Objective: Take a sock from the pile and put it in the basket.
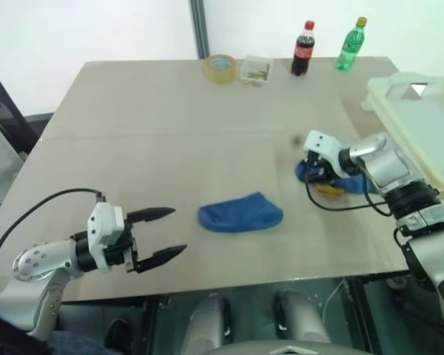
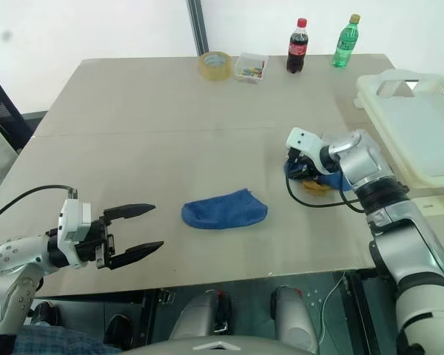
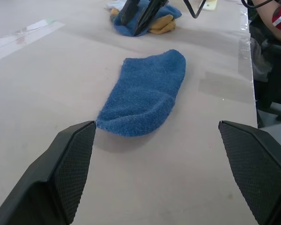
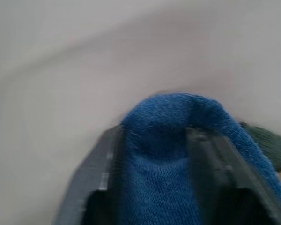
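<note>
The pile (image 1: 339,185) of blue, mustard and dark green socks lies on the table's right side, close to the basket (image 1: 399,111), a large pale plastic one at the right edge. My right gripper (image 1: 311,170) is down on the pile's left end. In the right wrist view its fingers (image 4: 107,157) are closing on a fold of a blue sock (image 4: 171,145). A second blue sock (image 1: 240,213) lies flat and alone at the table's front middle. My left gripper (image 1: 179,231) hovers open to the left of that lone sock, pointing at it, with nothing between its fingers.
A roll of tape (image 1: 220,68), a small clear box of coloured bits (image 1: 255,70), a cola bottle (image 1: 303,49) and a green bottle (image 1: 351,44) stand along the table's far edge. A black cable (image 1: 340,203) loops beside the pile.
</note>
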Tool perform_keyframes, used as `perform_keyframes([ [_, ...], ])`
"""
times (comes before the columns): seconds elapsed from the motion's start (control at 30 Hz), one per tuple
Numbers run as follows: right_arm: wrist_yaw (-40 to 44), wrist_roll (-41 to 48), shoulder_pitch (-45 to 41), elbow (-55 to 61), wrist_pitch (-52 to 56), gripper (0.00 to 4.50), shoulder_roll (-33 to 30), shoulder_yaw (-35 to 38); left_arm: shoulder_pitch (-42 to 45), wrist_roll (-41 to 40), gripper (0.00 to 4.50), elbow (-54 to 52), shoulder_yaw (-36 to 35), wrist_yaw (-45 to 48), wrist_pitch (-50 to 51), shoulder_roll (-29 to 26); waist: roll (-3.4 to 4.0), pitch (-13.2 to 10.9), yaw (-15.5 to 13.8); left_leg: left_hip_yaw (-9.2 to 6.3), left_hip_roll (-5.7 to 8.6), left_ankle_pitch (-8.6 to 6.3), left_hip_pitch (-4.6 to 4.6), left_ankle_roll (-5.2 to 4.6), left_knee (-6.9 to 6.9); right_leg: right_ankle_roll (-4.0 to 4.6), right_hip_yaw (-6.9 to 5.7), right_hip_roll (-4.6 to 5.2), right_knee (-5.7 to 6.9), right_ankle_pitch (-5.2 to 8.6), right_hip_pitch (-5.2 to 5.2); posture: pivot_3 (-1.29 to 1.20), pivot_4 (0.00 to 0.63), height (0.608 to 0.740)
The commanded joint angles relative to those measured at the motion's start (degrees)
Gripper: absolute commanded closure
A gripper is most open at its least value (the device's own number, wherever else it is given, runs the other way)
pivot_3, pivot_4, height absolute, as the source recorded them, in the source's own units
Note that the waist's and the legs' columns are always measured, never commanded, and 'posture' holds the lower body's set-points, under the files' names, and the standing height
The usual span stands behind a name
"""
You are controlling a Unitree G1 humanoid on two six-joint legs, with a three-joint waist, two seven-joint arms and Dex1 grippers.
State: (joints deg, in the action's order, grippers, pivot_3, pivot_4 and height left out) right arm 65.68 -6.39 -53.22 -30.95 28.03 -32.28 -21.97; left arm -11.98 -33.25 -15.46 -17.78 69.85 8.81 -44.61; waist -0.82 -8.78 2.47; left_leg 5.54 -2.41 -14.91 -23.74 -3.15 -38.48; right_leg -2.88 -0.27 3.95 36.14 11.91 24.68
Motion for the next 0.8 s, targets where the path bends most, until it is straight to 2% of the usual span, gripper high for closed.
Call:
perform_keyframes([
  [0.03,0.9,-1.0,-0.2,-1.6,-1.1,4.31,0.4,-0.9,-0.5,-0.3,0.0,-0.8,-1.2,0.1,-1.0,0.1,0.0,0.0,0.0,0.0,0.0,0.0,0.01,0.01,-0.01,0.0,0.01,0.0,0.04,0.0,0.0,0.0,0.15,0.74],
  [0.07,1.0,-1.2,-0.3,-1.8,-1.3,4.42,0.4,-0.9,-0.6,-0.3,0.0,-0.8,-1.2,0.1,-1.1,0.1,0.0,0.0,-0.1,0.0,-0.01,0.01,0.01,0.01,-0.02,0.0,0.01,0.0,0.05,0.0,0.0,0.0,0.15,0.74],
  [0.3,0.0,-1.9,-1.9,-0.8,-3.0,4.42,0.8,-0.2,-0.2,-0.3,0.0,-0.1,-1.1,0.0,-1.5,0.0,0.01,0.0,-0.1,0.0,-0.1,0.01,0.01,0.02,-0.06,0.01,0.02,0.02,0.1,0.0,0.01,0.0,0.15,0.74],
  [0.47,0.5,-1.7,-3.0,2.0,-2.4,4.42,3.4,-0.3,0.3,-0.2,0.0,0.4,-0.8,0.3,-1.8,0.0,0.02,0.0,0.0,0.03,-0.1,0.02,0.0,0.04,-0.06,0.01,0.03,0.0,0.15,0.0,0.05,0.0,0.15,0.74],
  [0.63,-0.3,-3.0,-4.9,0.1,-4.1,4.42,9.1,-2.3,1.0,-0.1,0.0,0.9,-0.5,0.5,-1.9,-0.1,0.05,0.0,0.0,0.03,-0.07,0.04,-0.03,0.06,-0.04,0.0,0.05,-0.04,0.21,0.0,0.12,0.0,0.15,0.74],
  [0.8,-3.4,-3.8,-11.4,-9.6,-8.6,4.42,18.4,-3.5,1.0,0.1,0.0,1.4,-0.5,0.8,-2.4,0.1,0.07,-0.1,0.0,0.04,-0.07,0.07,-0.06,0.12,-0.04,0.0,0.05,-0.02,0.21,0.0,0.13,0.0,0.15,0.74],
])
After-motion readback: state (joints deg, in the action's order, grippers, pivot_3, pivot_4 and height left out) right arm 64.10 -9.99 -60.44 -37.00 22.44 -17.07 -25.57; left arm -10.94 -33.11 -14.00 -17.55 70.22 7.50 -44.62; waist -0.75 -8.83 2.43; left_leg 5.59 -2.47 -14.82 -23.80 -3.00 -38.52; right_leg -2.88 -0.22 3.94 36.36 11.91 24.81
